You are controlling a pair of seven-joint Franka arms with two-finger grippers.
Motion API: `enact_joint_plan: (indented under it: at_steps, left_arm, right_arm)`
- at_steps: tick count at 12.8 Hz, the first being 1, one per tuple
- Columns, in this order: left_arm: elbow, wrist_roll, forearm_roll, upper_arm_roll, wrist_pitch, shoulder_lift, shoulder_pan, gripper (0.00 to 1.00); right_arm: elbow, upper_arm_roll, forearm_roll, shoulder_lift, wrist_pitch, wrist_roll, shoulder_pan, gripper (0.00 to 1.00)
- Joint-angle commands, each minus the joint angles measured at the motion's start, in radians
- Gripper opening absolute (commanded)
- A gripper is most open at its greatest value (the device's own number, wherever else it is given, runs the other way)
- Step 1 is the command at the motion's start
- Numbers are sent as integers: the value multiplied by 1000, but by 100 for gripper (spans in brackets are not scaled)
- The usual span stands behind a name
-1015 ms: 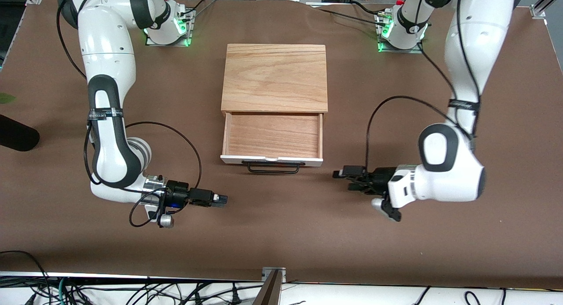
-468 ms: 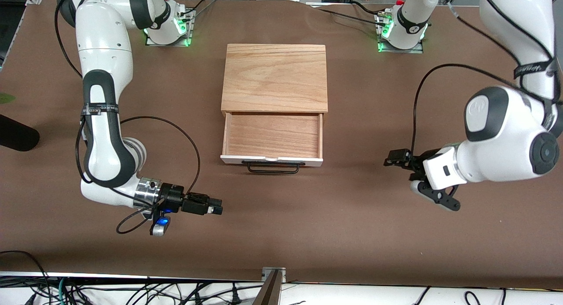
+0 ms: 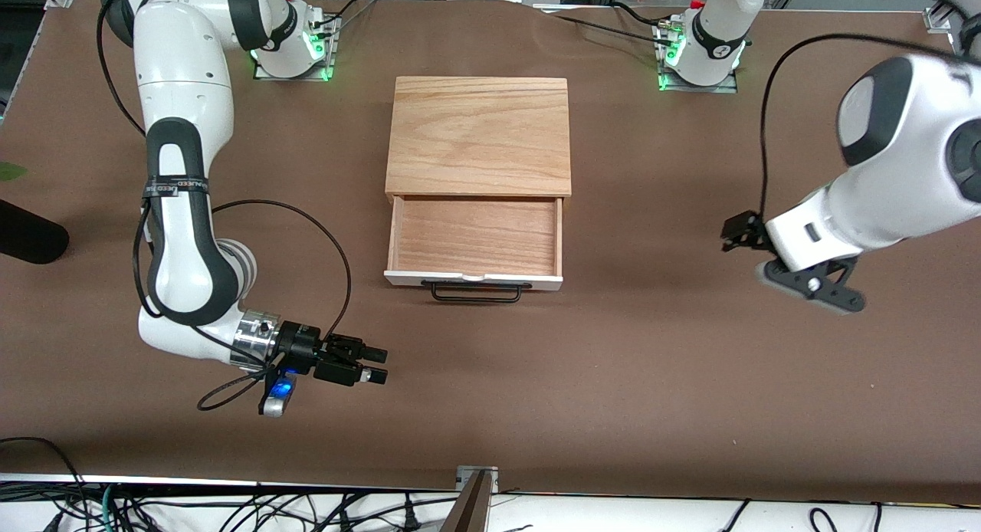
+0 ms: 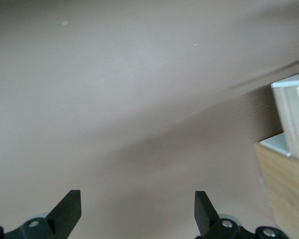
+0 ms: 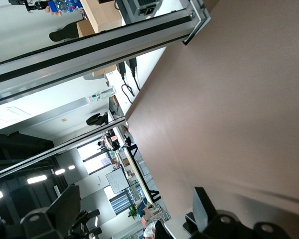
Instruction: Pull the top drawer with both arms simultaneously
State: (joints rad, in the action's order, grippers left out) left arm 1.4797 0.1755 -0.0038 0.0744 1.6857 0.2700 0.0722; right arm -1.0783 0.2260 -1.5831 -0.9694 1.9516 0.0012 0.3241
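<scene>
The top drawer (image 3: 475, 237) stands pulled out of its cabinet, and its light-wood tray is empty. Its white front panel (image 3: 473, 279) and black wire handle (image 3: 475, 292) face the front camera. My right gripper (image 3: 377, 365) is open and empty, raised over the bare table, off the handle toward the right arm's end. It holds nothing in the right wrist view (image 5: 134, 214). My left gripper (image 3: 737, 231) is raised over the table toward the left arm's end, well off the drawer. It is open and empty in the left wrist view (image 4: 137, 214), where a corner of the drawer (image 4: 291, 119) shows.
The cabinet's flat top board (image 3: 479, 133) lies between the two arm bases (image 3: 295, 53) (image 3: 697, 57). The brown table (image 3: 536, 379) runs to a front edge with cables below. A dark object (image 3: 31, 237) lies at the right arm's end.
The left arm has swung up and away from the drawer toward its end of the table. The right gripper has turned a little, staying in place. The drawer has not moved.
</scene>
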Motion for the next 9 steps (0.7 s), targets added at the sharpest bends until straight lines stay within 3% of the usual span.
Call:
enact_joint_plan:
  at_steps: [1,4,9]
  left_arm:
    - [225,-85,71,2,101,-194,-8,100]
    - [375,-97,71,2,163,-337,-26,100]
    - [324,-102,54,7,95,-330,-37,100]
  right_arm:
    - [-23,-7,122,73,4,26,-19,100]
    - [-150,-46,380,210,-3,16,-65,100]
    - [-408,-76,927,461,-11,11,-121,100]
